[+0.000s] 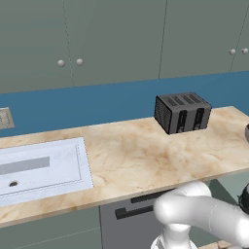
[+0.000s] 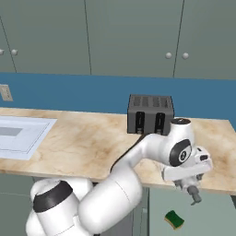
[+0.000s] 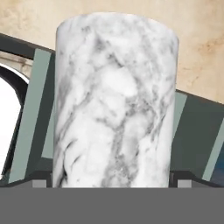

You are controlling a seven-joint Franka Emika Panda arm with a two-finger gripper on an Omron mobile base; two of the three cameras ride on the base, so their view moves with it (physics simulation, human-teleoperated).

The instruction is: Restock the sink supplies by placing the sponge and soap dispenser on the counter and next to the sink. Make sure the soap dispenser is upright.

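The counter runs long and beige across the room under grey-green cabinets and a blue wall strip. Set into its left end is the pale sink, with a small drain hole toward its near left. Further right on the counter stands a black toaster, back against the wall and well apart from the sink.

The white arm bends out past the counter's front edge on the right, with its gripper hanging above counter level, in front of the cabinet fronts. Seen from the hand, a marbled white-grey cylinder, the soap dispenser, is tipped on its side right up between the fingers, whose dark tips sit spread wide on either side of its base. I cannot tell whether they press on it.

The sponge, green over yellow, lies down low, below and a little left of the gripper, off the counter.
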